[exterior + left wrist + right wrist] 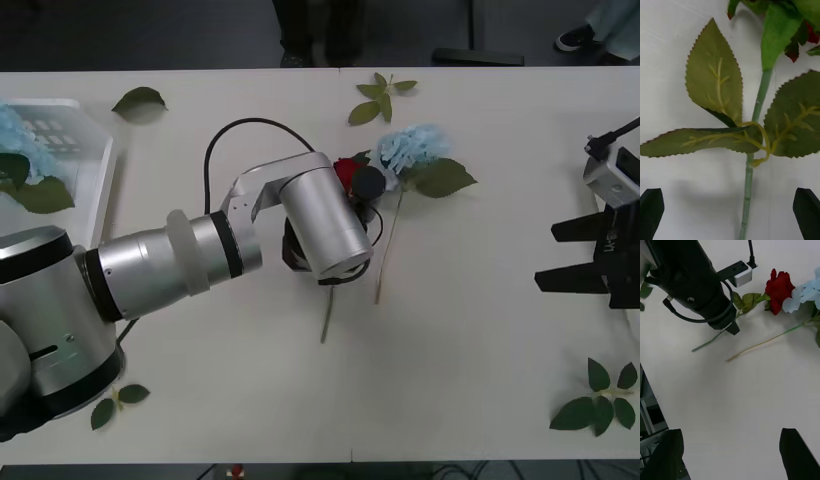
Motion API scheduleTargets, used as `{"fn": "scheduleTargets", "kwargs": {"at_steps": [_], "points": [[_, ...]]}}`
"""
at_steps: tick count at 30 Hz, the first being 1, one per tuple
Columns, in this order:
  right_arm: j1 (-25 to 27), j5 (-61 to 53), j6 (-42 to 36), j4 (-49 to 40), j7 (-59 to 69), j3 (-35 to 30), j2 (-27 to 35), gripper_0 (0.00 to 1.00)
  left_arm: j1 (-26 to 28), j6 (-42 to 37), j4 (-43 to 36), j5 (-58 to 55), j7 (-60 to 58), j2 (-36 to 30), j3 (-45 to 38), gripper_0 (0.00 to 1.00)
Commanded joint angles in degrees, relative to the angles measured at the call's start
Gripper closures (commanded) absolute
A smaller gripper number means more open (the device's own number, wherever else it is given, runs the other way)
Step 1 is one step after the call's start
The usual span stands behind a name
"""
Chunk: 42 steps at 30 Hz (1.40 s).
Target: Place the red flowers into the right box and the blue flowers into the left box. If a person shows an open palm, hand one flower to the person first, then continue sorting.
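One red flower (345, 172) lies mid-table, its bloom peeking out beside my left wrist and its stem (327, 318) running toward me. In the left wrist view that green stem (749, 183) and its leaves lie between the fingers of my open left gripper (730, 215), which hovers close over it. A blue flower (415, 148) lies just right of the rose. Another blue flower (14, 140) rests in the left box (85, 150) at the far left. My right gripper (585, 255) waits open at the right edge, away from both the rose (778, 288) and the blue flower (808, 292). The right box is out of view.
Loose leaf sprigs lie at the back left (140, 98), the back centre (381, 95), the front right (600, 400) and the front left (115, 400). My left arm (200, 255) crosses the table's left half.
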<state>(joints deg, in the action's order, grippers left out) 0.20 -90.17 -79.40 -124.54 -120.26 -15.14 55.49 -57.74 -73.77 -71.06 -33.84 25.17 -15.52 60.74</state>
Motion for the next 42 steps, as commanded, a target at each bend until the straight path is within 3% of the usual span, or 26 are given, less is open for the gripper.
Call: {"fn": "scheduleTargets", "kwargs": {"at_steps": [1,24,30,32,33,34,37,42], "points": [[-0.11,0.17,1.71,-0.35,-1.82,3.19,0.50,0.26,-2.46,0.64,-0.40,0.18,-0.56,1.29,0.87,0.00],[0.06,1.49,3.73,1.14,-1.64,5.30,0.41,0.26,-2.37,0.55,1.89,0.88,0.85,1.73,3.86,0.00],[0.06,1.49,3.73,1.14,-1.64,5.30,0.41,0.26,-2.46,0.73,1.89,1.41,1.03,1.73,4.65,0.26],[0.06,1.49,3.73,1.14,-1.64,5.30,0.41,0.26,-2.37,0.64,1.89,1.32,1.20,1.73,4.65,0.47],[0.06,1.49,3.73,1.14,-1.64,5.30,0.41,0.26,-2.37,0.46,1.97,1.23,0.94,1.73,4.65,0.67],[0.06,1.49,3.73,1.14,-1.64,5.30,0.41,0.26,-2.46,0.38,1.97,1.23,1.20,1.73,4.65,0.77],[0.06,1.49,3.73,1.14,-1.64,5.30,0.41,0.26,-2.37,0.29,1.97,0.97,1.38,1.64,4.65,0.89],[0.06,1.49,3.73,1.14,-1.64,5.30,0.41,0.26,-2.37,0.20,1.97,0.88,1.73,1.73,4.65,0.99]]}}
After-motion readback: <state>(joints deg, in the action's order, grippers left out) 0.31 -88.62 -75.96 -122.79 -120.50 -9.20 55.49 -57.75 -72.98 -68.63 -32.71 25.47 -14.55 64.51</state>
